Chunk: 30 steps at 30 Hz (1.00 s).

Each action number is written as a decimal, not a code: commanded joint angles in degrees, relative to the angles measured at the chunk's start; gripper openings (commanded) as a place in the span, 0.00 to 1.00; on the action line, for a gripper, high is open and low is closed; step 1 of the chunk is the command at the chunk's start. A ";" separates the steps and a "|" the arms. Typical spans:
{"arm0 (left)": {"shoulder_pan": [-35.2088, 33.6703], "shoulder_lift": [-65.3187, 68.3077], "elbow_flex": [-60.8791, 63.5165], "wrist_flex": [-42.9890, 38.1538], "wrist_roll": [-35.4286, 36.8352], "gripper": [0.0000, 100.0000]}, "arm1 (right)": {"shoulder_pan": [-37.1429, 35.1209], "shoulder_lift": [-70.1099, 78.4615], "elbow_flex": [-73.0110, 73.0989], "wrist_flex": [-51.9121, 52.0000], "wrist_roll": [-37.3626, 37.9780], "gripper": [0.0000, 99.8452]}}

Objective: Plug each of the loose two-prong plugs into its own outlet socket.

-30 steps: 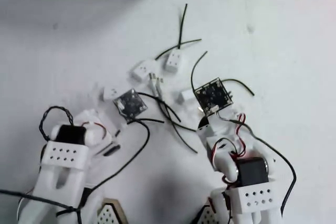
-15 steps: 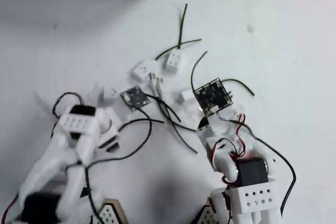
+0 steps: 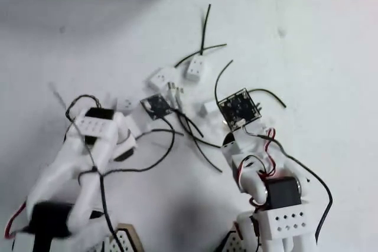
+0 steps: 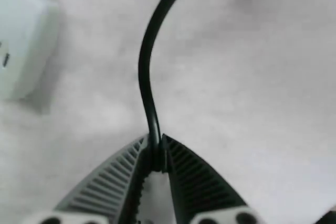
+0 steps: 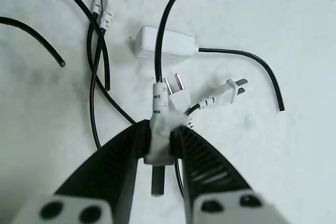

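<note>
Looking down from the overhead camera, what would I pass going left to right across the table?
Left arm's white body, socket block, loose plug, second socket block, right arm's white body.

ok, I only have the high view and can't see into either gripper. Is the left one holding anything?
Observer: Yes. The left wrist view shows the left gripper shut on a black cable, not on a plug body.
Operator: and the right?
Observer: The right gripper is shut on a white plug. A pair of prongs shows just past its fingertips.
Operator: how close to a socket?
Observer: A white outlet socket lies just beyond the prongs, apart from them. Nothing is plugged into it yet.
</note>
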 commanded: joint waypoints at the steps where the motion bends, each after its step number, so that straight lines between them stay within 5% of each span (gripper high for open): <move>1: 5.85 -11.56 -2.20 4.22 0.00 0.02 | 0.13 -0.84 -0.35 -1.10 -0.09 0.02; 12: 15.96 -24.48 -2.20 4.31 4.57 0.02 | 0.22 -0.92 -0.35 -1.10 -0.09 0.02; 21: 16.40 -32.40 -4.40 4.40 5.63 0.02 | 0.40 -1.01 -0.35 -1.10 -0.09 0.02; 30: 15.52 -39.78 -5.36 4.92 15.65 0.08 | 0.40 -1.19 -0.35 -1.10 -0.09 0.02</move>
